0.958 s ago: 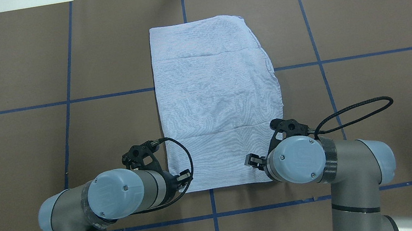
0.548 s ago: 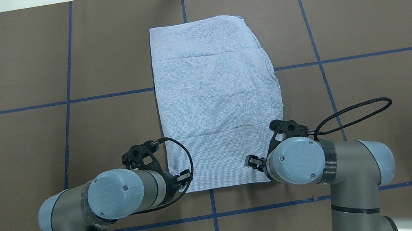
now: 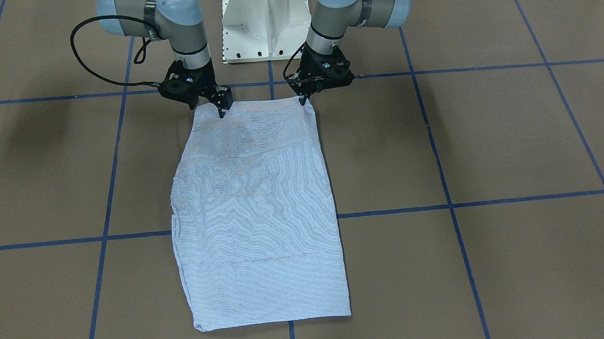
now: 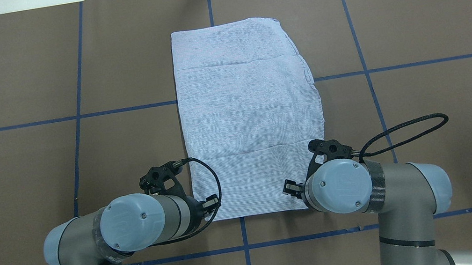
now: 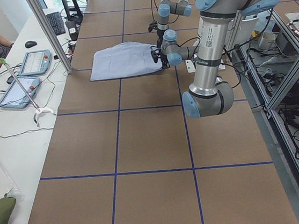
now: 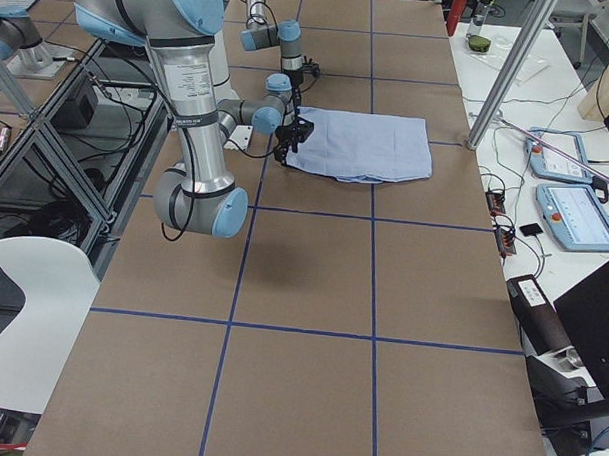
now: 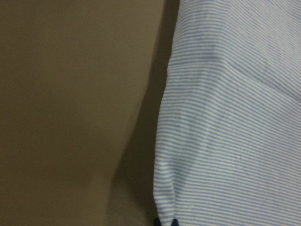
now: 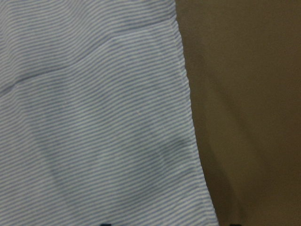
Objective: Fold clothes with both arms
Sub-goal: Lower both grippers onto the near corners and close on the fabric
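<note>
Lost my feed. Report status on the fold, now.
Status: left gripper shut on shirt corner; right gripper open at other near corner. Cloth flat, folded narrow. Nothing seen in the way.

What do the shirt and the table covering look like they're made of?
The shirt: thin woven fabric, probably cotton or a blend, matte; fine blue-and-white stripes and soft creases show in the wrist views. The table covering: matte brown sheet, perhaps paper or felt, hard to tell; blue tape lines cross it.

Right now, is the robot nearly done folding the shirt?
About halfway. Done: the striped shirt lies as a long rectangle, no sleeves showing. In hand: left gripper seems pinched on one near corner, right gripper open around the other. To do: folding it shorter.
</note>
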Tool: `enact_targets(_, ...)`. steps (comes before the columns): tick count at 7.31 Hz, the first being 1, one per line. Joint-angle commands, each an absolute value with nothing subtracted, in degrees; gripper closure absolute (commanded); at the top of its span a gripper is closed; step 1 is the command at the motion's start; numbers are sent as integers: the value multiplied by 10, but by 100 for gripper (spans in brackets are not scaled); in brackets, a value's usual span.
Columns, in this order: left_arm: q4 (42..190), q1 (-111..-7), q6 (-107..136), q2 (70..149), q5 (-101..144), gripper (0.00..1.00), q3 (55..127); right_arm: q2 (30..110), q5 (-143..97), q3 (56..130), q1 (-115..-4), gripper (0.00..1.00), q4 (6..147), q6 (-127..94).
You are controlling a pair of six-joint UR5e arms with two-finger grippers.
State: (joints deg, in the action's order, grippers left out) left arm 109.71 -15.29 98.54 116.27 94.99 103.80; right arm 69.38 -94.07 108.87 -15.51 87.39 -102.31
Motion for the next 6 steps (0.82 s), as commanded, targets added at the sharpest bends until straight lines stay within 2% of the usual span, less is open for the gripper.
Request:
enact_targets(1, 1097, -153, 985, 1163, 949, 100, 1039, 695, -942, 1089, -156, 14, 875, -1023)
enact_targets(6, 1097, -151, 986, 1165, 948, 100, 1040, 698, -943, 1088, -156, 10, 875, -1023)
